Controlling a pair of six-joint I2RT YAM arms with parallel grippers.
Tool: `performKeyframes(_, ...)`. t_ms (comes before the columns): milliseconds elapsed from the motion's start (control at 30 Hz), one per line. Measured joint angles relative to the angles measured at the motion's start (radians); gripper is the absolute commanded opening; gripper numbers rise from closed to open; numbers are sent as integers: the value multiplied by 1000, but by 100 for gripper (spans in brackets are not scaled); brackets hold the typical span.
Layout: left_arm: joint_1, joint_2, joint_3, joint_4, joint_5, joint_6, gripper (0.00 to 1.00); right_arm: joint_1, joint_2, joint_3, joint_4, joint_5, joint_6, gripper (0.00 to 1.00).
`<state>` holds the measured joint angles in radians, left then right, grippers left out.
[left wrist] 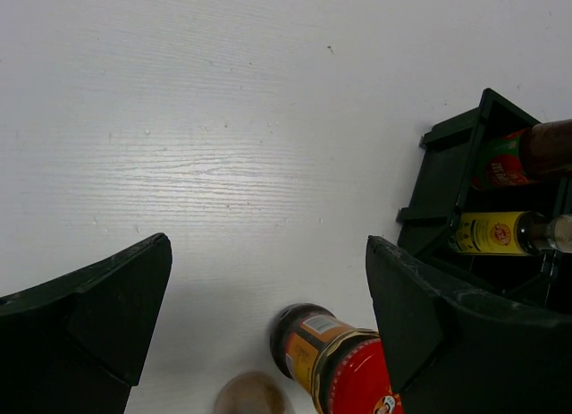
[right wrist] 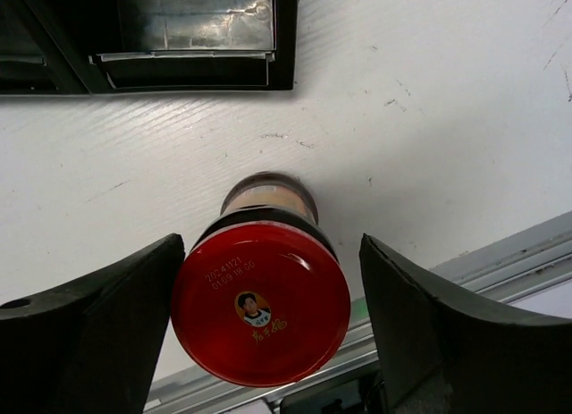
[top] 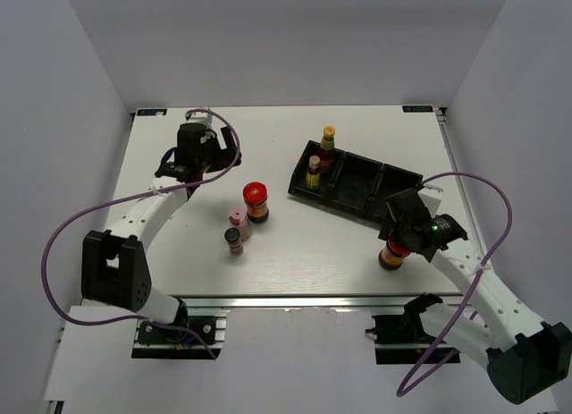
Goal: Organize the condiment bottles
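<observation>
Red-lidded jar (right wrist: 259, 302): portrait logo, date stamp | right jaws spread astride | left jaws spread

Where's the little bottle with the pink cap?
In the top view, the pink-capped bottle stands left of centre on the table, between a red-lidded jar and the dark-capped tiny jar.

A wide red-lidded dark jar (top: 256, 200) is standing upright at the centre of the top view. Just below and left of it, a pale pink-capped bottle (top: 239, 223) and a tiny dark-capped jar (top: 233, 241) are standing close together. A red-labelled yellow-capped bottle (top: 328, 143) and a yellow-labelled yellow-capped bottle (top: 314, 172) are standing at the left end of the black tray (top: 362, 180). A second red-lidded jar (top: 393, 253) is standing at the lower right.
</observation>
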<state>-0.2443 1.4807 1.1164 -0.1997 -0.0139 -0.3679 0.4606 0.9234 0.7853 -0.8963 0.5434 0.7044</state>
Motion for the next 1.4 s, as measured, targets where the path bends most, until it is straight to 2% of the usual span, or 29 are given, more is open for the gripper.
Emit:
performKeyframes(33, 2, 0, -3, 2, 0, 0, 98, 0, -1, 0, -2, -3, 0, 74)
performKeyframes(67, 6, -1, -8, 2, 0, 0, 98, 0, -3, 0, -3, -6, 4, 70)
performKeyframes(200, 16, -1, -22, -2, -1, -1, 98, 0, -4, 0, -5, -14, 3, 64)
performKeyframes(300, 24, -1, -25, -2, -2, -3, 98, 0, 0, 4, -11, -15, 10, 55)
performKeyframes(433, 31, -1, -26, -2, -3, -7, 98, 0, -3, 6, -24, -16, 23, 33)
performKeyframes(600, 40, -1, -29, 0, -2, -7, 98, 5, -2, 17, -9, -111, -65, 24)
performKeyframes(833, 49, -1, -32, 7, -1, -6, 98, 79, 123, 97, 149, -301, -233, 22)
performKeyframes(967, 50, -2, -47, 19, 0, -3, 98, 84, 175, 174, 260, -340, -296, 20)
performKeyframes(1167, 51, -5, -57, 27, 0, 6, 98, 84, 323, 377, 349, -254, -354, 22)
performKeyframes(1400, 51, -8, -63, 30, 0, 14, 98, 52, 475, 499, 375, -121, -385, 21)
